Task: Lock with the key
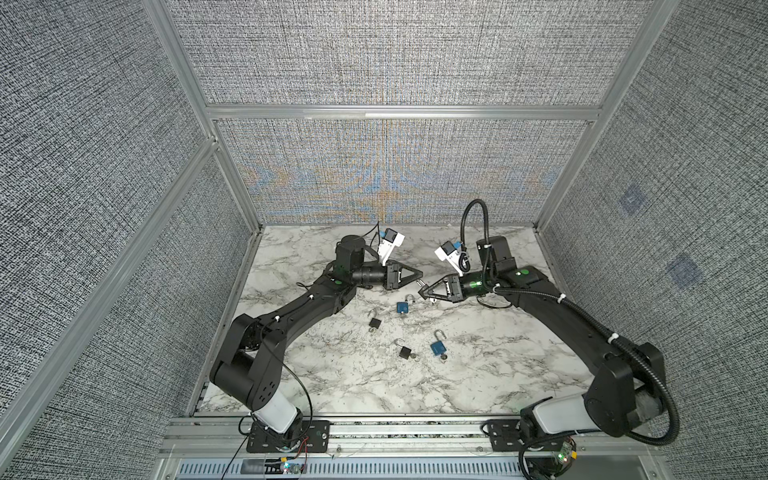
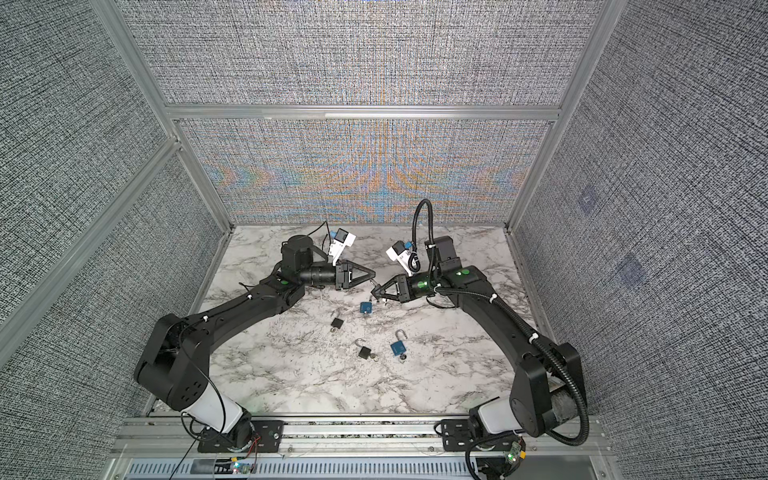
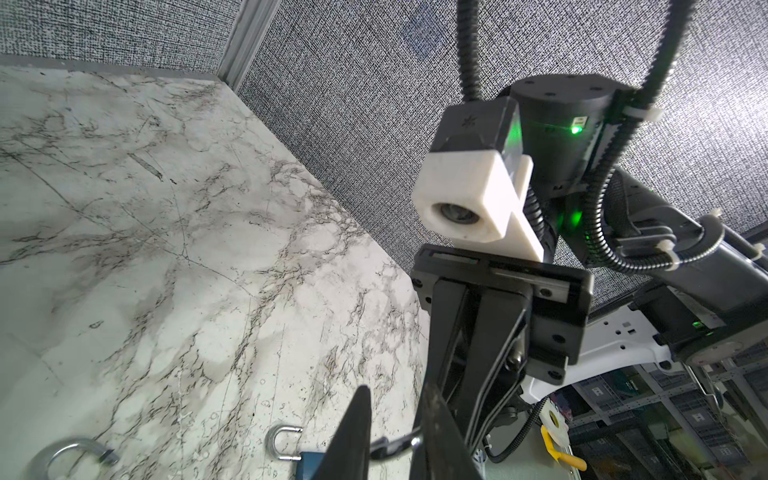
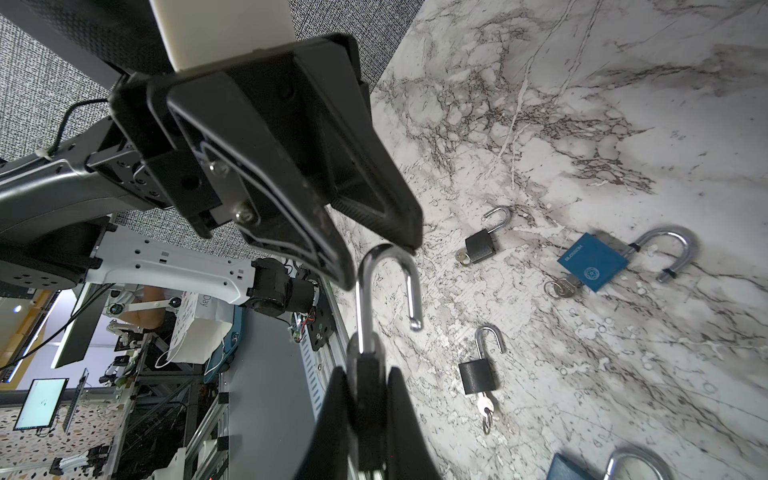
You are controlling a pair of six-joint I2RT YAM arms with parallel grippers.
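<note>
The right gripper (image 4: pixel 368 374) is clamped tight on the dark body of the held padlock (image 4: pixel 366 399), up in the air, with the hoop (image 4: pixel 362 299) pointing straight out past its fingertips. The hoop stands open, its free end clear of the body, so this lock is not yet fastened. Gripping it by the body leaves the hoop bare for the other arm to work on. The fingers hide the keyhole end, so I cannot tell whether a key sits there.

Just ahead of those fingertips, the left gripper (image 4: pixel 379 264) meets it nose to nose. Its jaws stand narrow, one on either side of the hoop's bend. I cannot tell whether the pads are pressing on the metal. My reading is that it is placed there to push the hoop home into the body while the right gripper braces the lock.

Below both grippers lies the marble table (image 4: pixel 582 124). Nearest under the right gripper's fingertips rests a blue padlock (image 1: pixel 402 308). A little farther, back toward the arms' bases, a black padlock (image 4: pixel 478 376) lies with its hoop open and its key (image 4: pixel 484 406) in the bottom. Farthest off are a second black padlock (image 4: pixel 480 245) and a second blue padlock (image 4: pixel 592 262), both open with keys in them. They lie flat and apart from one another, which should make each easy to pick up singly.
</note>
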